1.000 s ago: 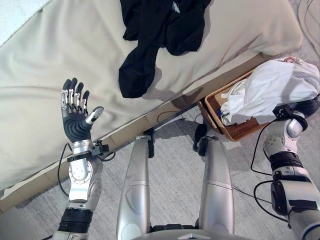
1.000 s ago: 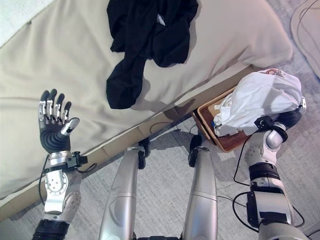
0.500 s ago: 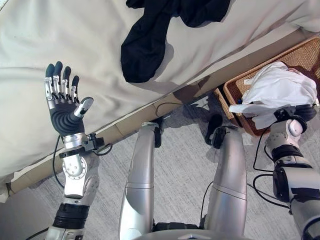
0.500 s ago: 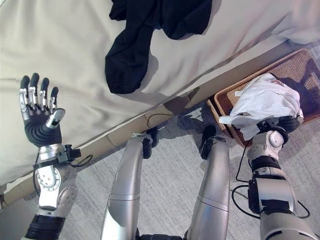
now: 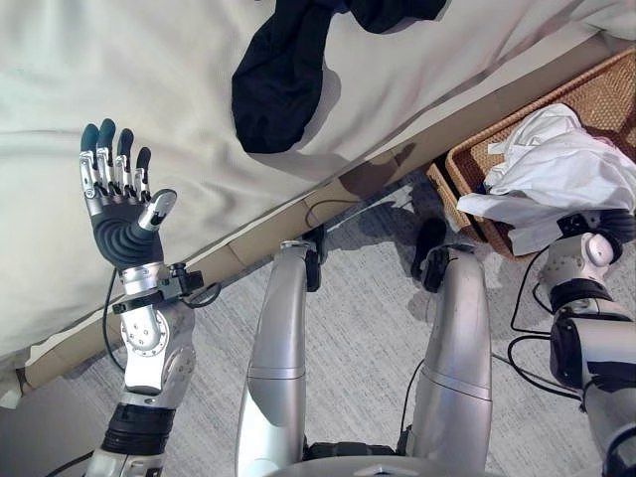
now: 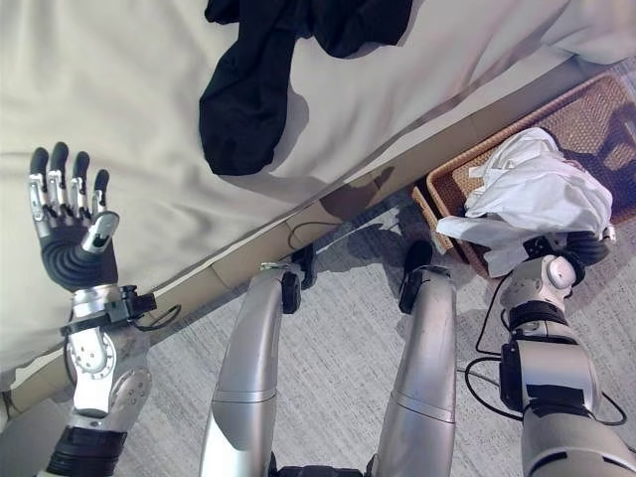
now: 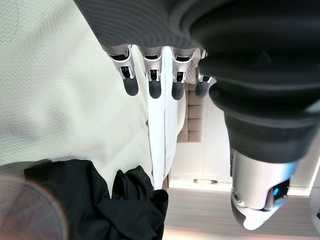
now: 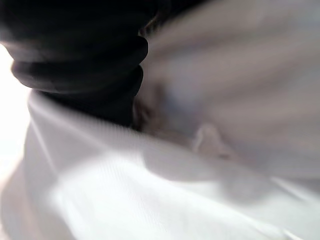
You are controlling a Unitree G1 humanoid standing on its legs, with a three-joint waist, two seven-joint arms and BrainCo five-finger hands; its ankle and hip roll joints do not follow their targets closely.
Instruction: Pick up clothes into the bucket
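A black garment (image 5: pixel 283 79) lies crumpled on the beige bed (image 5: pixel 119 89), and also shows in the left wrist view (image 7: pixel 100 205). My left hand (image 5: pixel 124 234) is raised above the bed's near edge, open, palm toward me and holding nothing; its fingers (image 7: pixel 155 90) point straight out. A white garment (image 5: pixel 556 174) is draped over the near corner of a wicker basket (image 5: pixel 467 164) on the floor at the right. My right hand (image 5: pixel 618 223) sits under that white cloth (image 8: pixel 200 175), its dark cover (image 8: pixel 75 55) pressed against the folds.
The bed's wooden base (image 5: pixel 328 209) runs diagonally across the view. Grey carpet (image 5: pixel 368 328) covers the floor between the bed and the basket. In the left wrist view a pale wall and cupboard (image 7: pixel 200 165) show beyond the bed.
The camera has shifted, so bed and basket sit differently in view. The white garment has sunk lower and spread over the basket's corner. The left hand stays raised and open.
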